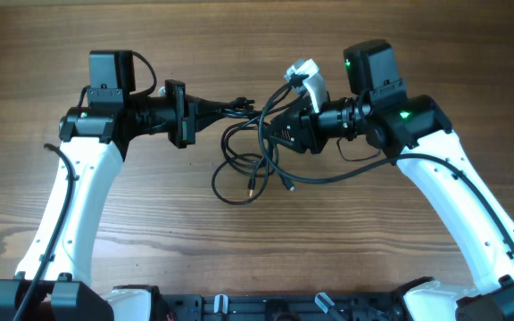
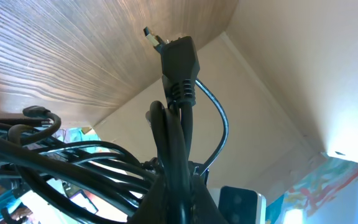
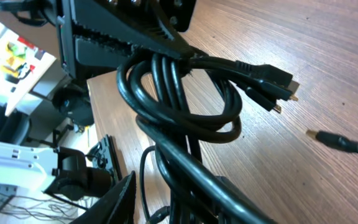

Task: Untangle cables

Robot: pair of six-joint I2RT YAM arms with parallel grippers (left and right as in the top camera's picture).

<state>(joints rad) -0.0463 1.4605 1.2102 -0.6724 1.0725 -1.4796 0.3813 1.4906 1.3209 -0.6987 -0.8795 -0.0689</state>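
Several glossy black looped cables [image 3: 166, 81], left pincer [image 1: 228, 107] clamped on them, right pincer [image 1: 275, 126] state unclear

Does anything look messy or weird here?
Yes. The black cables are a knotted mess of loops bunched between the left gripper and the right gripper, with plug ends sticking out loose in different directions.
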